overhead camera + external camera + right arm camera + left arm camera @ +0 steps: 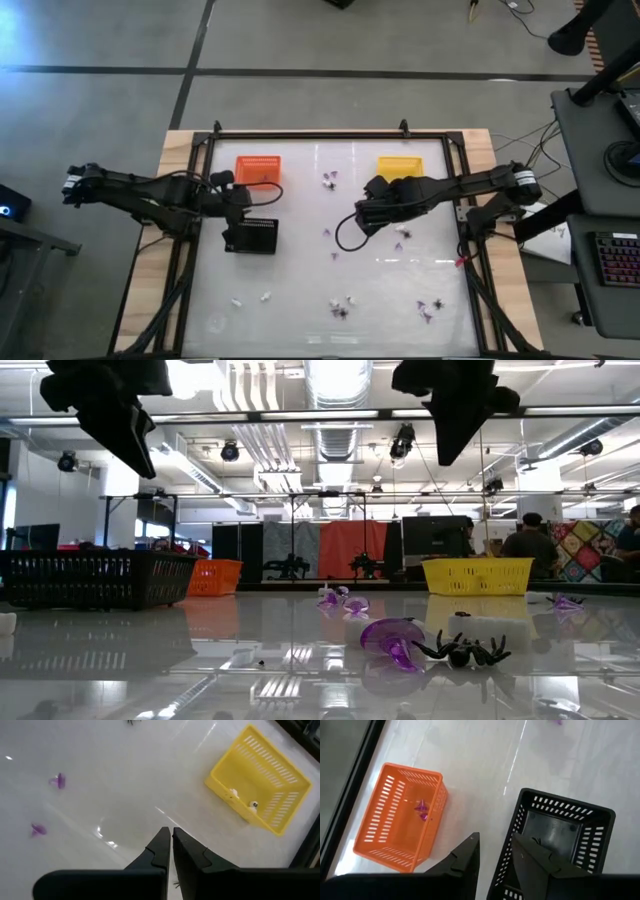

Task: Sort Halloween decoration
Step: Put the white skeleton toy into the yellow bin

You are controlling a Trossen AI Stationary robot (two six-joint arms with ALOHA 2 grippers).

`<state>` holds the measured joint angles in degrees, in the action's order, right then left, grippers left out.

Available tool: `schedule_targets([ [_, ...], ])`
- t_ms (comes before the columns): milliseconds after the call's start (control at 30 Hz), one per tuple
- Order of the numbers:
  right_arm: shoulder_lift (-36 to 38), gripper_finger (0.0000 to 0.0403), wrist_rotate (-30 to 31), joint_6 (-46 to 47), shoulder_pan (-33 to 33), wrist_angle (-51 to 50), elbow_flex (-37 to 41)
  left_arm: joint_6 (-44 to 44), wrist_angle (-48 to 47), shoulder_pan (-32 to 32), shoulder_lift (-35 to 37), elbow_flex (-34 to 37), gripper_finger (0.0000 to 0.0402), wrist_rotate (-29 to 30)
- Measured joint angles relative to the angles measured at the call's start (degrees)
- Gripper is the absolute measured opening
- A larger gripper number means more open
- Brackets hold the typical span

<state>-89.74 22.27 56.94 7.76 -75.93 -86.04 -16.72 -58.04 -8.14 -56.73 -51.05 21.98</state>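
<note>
Left pincer [495, 852] hangs above the worktop [300, 250], over the far rim of the black basket [560, 840], fingers apart, nothing between them. Right pincer [171, 845] hangs over bare worktop just off the yellow basket [262, 780], fingers together, holding nothing.

Three baskets sit on the worktop: orange basket [257, 168] at the far left, black basket just in front of it, yellow basket at the far right. One purple trinket [421, 810] lies inside the orange basket. Two whitish trinkets [243, 800] lie inside the yellow basket. Black basket has a small dark thing on its floor, too unclear to name.

Loose Halloween decoration is scattered across the worktop: purple pieces [329, 180] between the orange and yellow baskets, more purple ones [57, 781] mid-worktop near the right pincer, white pieces [265, 296] at the near left, a mixed cluster [342, 306] at the near centre, purple ones [428, 308] at the near right. Low view shows a black spider [462, 651] touching a purple piece [388, 637] close to the camera.

People show in the room beyond, at the low view's right edge.
</note>
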Motion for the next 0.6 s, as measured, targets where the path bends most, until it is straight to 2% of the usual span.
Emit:
schedule_targets([
  [300,-3.34,0.0013,0.26,-0.05,0.06,0.0,0.02,0.8,0.04,0.08,0.02,0.04,0.0096,0.0],
  [600,-3.51,0.0013,0.27,-4.58,0.08,0.01,0.02,0.8,0.06,0.08,-0.13,0.07,0.0096,0.0],
])
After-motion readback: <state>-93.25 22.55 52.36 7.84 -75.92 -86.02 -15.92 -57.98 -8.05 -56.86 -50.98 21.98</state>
